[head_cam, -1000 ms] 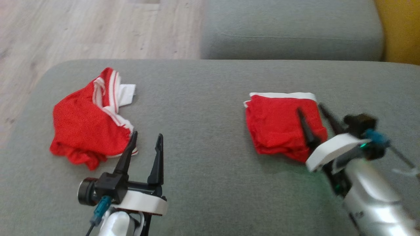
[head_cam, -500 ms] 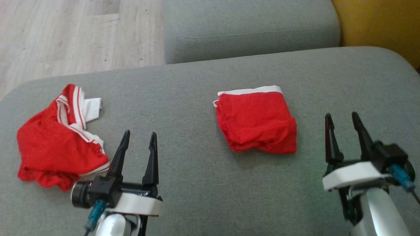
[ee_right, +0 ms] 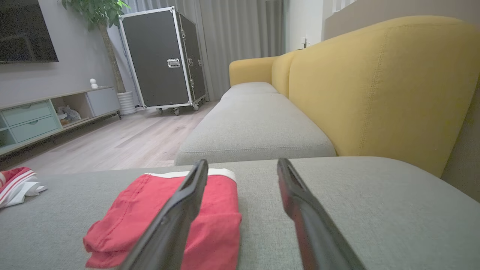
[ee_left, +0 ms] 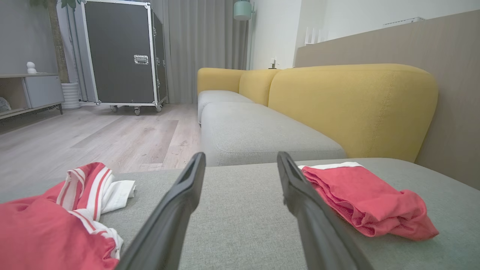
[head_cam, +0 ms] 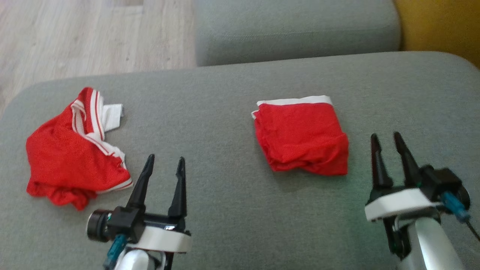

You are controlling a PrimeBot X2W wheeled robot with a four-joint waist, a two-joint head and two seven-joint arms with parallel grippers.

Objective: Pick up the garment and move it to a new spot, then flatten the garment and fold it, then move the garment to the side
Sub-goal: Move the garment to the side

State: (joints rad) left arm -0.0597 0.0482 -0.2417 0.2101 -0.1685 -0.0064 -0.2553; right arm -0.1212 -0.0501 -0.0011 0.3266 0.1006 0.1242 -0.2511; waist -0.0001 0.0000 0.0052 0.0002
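A folded red garment point(head_cam: 302, 137) with a white waistband lies flat on the grey sofa seat point(head_cam: 225, 123), right of centre; it also shows in the left wrist view point(ee_left: 367, 202) and the right wrist view point(ee_right: 168, 217). A crumpled red garment with white stripes point(head_cam: 73, 157) lies at the seat's left end point(ee_left: 56, 225). My right gripper point(head_cam: 385, 136) stands open just right of the folded garment, apart from it, nothing between its fingers point(ee_right: 242, 162). My left gripper point(head_cam: 165, 159) is open and empty beside the crumpled garment's right edge point(ee_left: 240, 155).
A second grey seat cushion point(head_cam: 296, 30) lies beyond the gap, with the yellow sofa back point(head_cam: 438, 26) to the right. Wooden floor point(head_cam: 75, 37) runs past the seat's left edge. A black wheeled case point(ee_right: 161, 60) stands across the room.
My right gripper has drawn back off the folded garment to its right side, leaving it lying on the seat. The head camera has shifted; the left gripper has kept its pose.
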